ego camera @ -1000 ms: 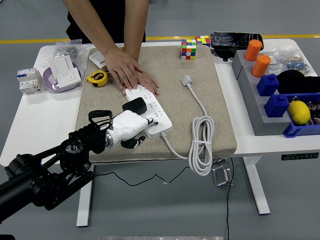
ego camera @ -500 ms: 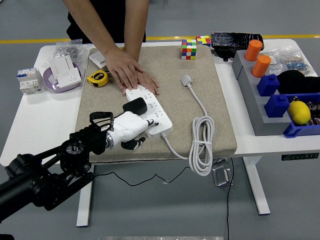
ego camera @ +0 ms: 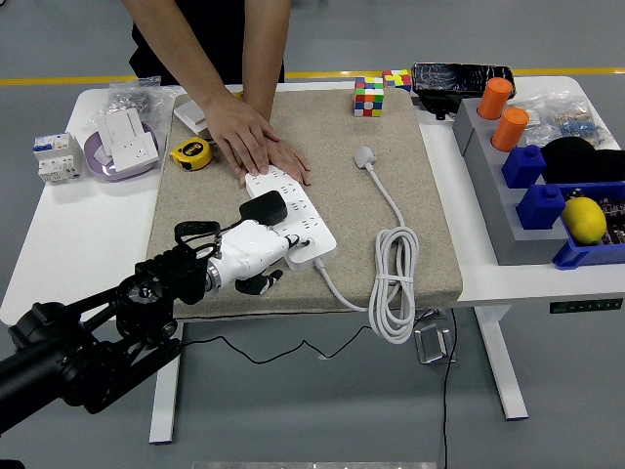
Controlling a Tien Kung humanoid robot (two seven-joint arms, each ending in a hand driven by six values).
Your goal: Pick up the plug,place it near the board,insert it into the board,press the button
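Left hand (ego camera: 252, 252) over the near end of the white power strip (ego camera: 291, 217), which lies on the beige mat (ego camera: 391, 127). Fingers curled, white knuckles up, some fingertips tucked beneath at the mat's near edge. Black plug (ego camera: 264, 207) seated on the strip just beyond the knuckles, touching the hand; whether pinched or merely pressed cannot be told. Compared with a second ago, barely any change: hand shifted slightly toward the near edge and a touch to the right, plug in the same spot on the strip, black forearm a little lower in the frame. Strip itself unmoved.

At the far end of the strip, a person's hand (ego camera: 256, 145) flat on it, fingers together, pinning it down, same as before. White cord (ego camera: 395, 278) running off the strip's near end into a loose coil on the mat, its own white plug head (ego camera: 365, 155) lying free farther back. Yellow tape measure (ego camera: 190, 153) at the mat's left edge, colour cube (ego camera: 368, 96) at the back. Right arm out of view.
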